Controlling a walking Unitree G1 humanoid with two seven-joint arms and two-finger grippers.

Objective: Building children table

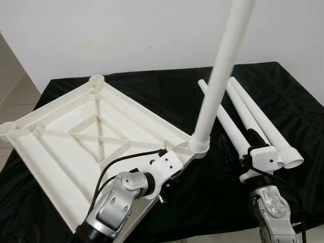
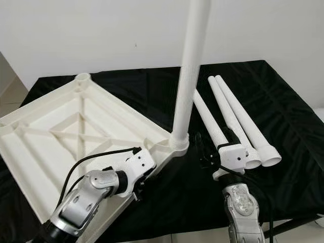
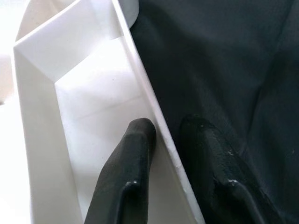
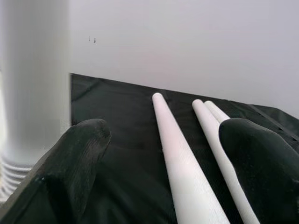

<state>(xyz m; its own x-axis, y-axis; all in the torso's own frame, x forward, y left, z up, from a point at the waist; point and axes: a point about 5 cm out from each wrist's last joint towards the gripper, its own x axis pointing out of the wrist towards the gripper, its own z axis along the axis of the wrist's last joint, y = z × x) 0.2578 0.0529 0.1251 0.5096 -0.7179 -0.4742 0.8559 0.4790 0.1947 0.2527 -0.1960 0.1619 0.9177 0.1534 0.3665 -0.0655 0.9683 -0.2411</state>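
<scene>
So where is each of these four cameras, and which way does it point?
Left eye: on the head, looking down at the tabletop; both arms show.
Right eye: beside it, same scene.
Left wrist: along the left gripper, fingers straddling the tabletop's rim.
Right wrist: along the open right gripper, over the loose legs.
Shared: the standing leg.

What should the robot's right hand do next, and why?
Probably close its open fingers on the nearest loose leg. One leg already stands in a corner of the upturned tabletop, three lie on the black cloth, and the left gripper steadies the tabletop's rim.
</scene>
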